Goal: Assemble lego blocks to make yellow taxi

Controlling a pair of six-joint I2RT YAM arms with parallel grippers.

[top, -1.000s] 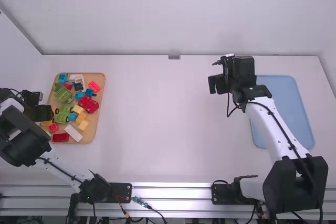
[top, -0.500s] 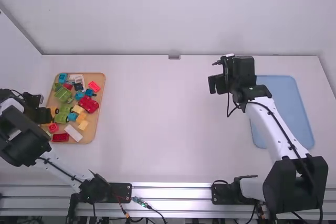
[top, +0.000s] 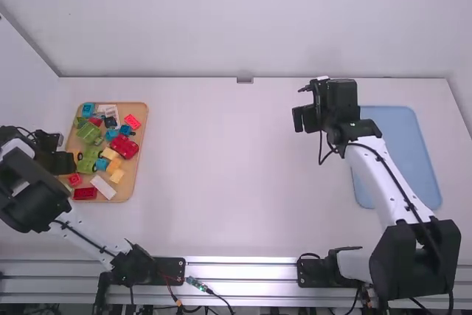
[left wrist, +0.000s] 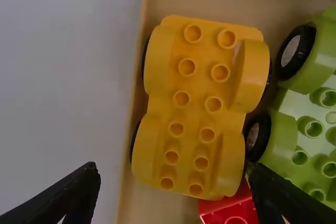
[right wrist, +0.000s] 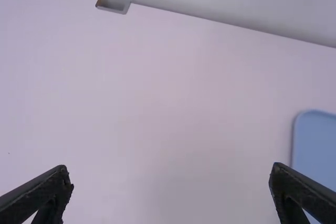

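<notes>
My left gripper (top: 62,160) hangs over the left edge of the wooden tray (top: 139,114) in the high view. Seen from its wrist, the left gripper (left wrist: 173,184) is open, its fingers apart on either side of a yellow car base (left wrist: 197,103) with black wheels and studs up, not gripped. A red brick (left wrist: 231,211) and a green wheeled base (left wrist: 307,145) lie beside the yellow base. Above the table's right half is my right gripper (top: 298,119); in its wrist view the right gripper (right wrist: 170,187) stands open with nothing between the fingers.
On the tray are also a red car piece (top: 124,146), a white brick (top: 103,187), a dark red brick (top: 85,193) and several blue, green and yellow pieces. A blue tray (top: 402,145) lies at the right, partly under the right arm.
My left gripper has shifted very slightly at the tray's left edge. The right arm and the tray's pieces look unmoved.
</notes>
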